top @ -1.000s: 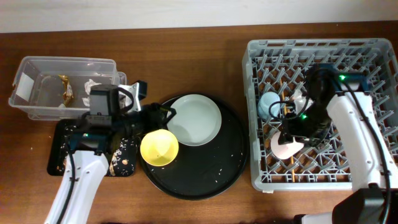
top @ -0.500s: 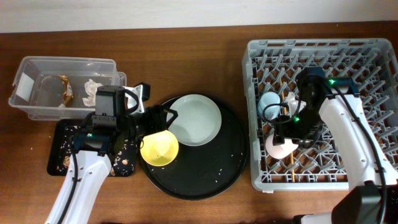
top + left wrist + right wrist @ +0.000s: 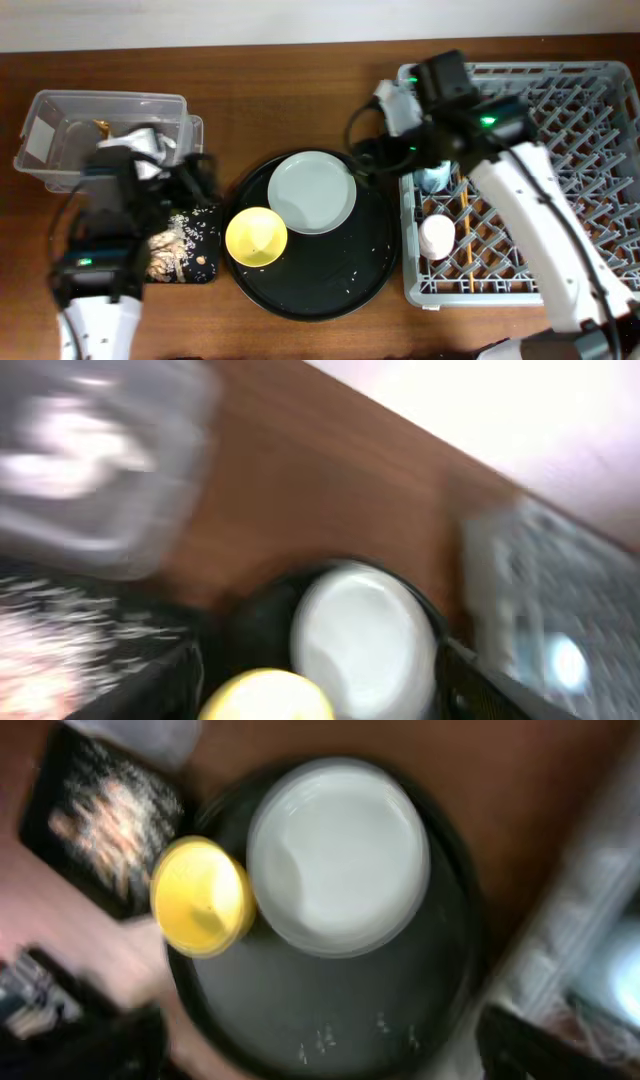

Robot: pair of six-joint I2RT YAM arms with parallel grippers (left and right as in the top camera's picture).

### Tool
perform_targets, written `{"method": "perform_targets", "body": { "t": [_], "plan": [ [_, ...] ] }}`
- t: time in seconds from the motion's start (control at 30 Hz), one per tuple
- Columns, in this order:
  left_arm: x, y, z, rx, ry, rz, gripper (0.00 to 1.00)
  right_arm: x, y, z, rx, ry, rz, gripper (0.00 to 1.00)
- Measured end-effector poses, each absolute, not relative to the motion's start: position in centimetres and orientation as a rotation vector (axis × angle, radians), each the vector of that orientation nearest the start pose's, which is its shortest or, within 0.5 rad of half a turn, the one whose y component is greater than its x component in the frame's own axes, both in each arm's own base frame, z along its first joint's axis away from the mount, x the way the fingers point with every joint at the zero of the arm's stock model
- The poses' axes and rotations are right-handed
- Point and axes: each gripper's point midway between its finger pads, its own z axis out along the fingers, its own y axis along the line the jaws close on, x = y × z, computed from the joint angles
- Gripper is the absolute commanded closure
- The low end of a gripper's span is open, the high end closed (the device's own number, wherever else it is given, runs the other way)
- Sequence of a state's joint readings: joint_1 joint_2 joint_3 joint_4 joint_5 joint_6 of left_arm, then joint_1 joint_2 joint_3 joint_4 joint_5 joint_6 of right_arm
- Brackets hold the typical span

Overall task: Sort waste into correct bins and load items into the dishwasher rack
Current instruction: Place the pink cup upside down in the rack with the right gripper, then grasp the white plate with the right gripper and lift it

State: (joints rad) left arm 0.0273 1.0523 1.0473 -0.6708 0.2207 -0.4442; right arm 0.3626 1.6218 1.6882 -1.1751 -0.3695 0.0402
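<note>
On the round tray (image 3: 330,270), the plate (image 3: 312,192) lies beside the right hand (image 3: 366,160), fingers apart.

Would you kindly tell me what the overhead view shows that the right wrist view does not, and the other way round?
Only the overhead view shows the whole dishwasher rack with the white cup and chopsticks in it, the clear tub, and the left arm and right arm. The right wrist view adds the part of the shallow black tray that the left arm hides overhead, in a closer, blurred look. Both show the yellow bowl and plate on the round black tray, and the shallow black tray holding food scraps.
</note>
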Motion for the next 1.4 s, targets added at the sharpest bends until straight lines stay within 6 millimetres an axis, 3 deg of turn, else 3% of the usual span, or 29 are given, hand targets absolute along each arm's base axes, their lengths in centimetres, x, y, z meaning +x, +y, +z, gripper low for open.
{"method": "perform_targets", "body": {
  "t": [0.03,0.1,0.13,0.17,0.2,0.27,0.3,0.33,0.47,0.57,0.83,0.9,1.13,1.23,1.33,1.4],
  "plan": [
    [32.1,1.9,24.6,-0.584,2.206,-0.366,0.01,33.9,21.1,23.4,-0.601,2.626,0.638,0.23],
    [30.4,4.1,23.2,-0.703,2.260,-0.314,0.01,35.4,21.7,21.1,-0.602,2.656,0.606,0.37],
    [30.1,4.3,22.9,-0.717,2.271,-0.311,0.01,36.1,21.8,20.0,-0.600,2.673,0.588,0.35],
    [29.8,4.2,22.6,-0.724,2.288,-0.311,0.01,37.2,22.1,17.9,-0.594,2.701,0.570,0.02],
    [29.7,4.2,22.6,-0.725,2.289,-0.311,0.00,37.6,22.3,15.8,-0.586,2.750,0.570,0.02],
    [29.7,4.2,22.6,-0.725,2.290,-0.311,0.01,38.5,22.7,13.8,-0.591,2.770,0.574,0.55],
    [29.7,4.2,22.6,-0.725,2.291,-0.310,0.01,39.0,22.5,13.4,-0.559,2.773,0.540,0.65],
    [29.7,4.2,22.6,-0.725,2.290,-0.311,0.01,39.3,22.0,13.3,-0.504,2.787,0.504,0.68],
    [29.7,4.2,22.6,-0.726,2.291,-0.311,0.01,40.3,20.4,12.5,-0.348,2.809,0.305,0.70],
    [29.7,4.2,22.6,-0.726,2.291,-0.311,0.01,40.3,20.3,8.3,-0.344,2.876,0.219,0.70],
    [29.7,4.2,22.6,-0.726,2.291,-0.311,0.01,39.2,20.6,0.7,-0.374,2.889,0.191,0.73],
    [29.7,4.2,22.6,-0.726,2.292,-0.310,0.01,39.5,20.7,0.5,-0.370,2.864,0.202,0.96],
    [29.7,4.2,22.6,-0.726,2.291,-0.311,0.01,39.4,20.8,1.4,-0.352,2.865,0.211,0.96],
    [29.7,4.2,22.6,-0.726,2.291,-0.311,0.01,39.6,20.8,5.1,-0.348,2.834,0.219,0.96],
    [29.7,4.2,22.6,-0.726,2.291,-0.311,0.01,40.1,20.7,10.1,-0.333,2.732,0.239,0.96],
    [29.7,4.2,22.6,-0.726,2.291,-0.311,0.01,40.2,19.6,14.6,-0.297,2.642,0.250,0.96]
  ]
}}
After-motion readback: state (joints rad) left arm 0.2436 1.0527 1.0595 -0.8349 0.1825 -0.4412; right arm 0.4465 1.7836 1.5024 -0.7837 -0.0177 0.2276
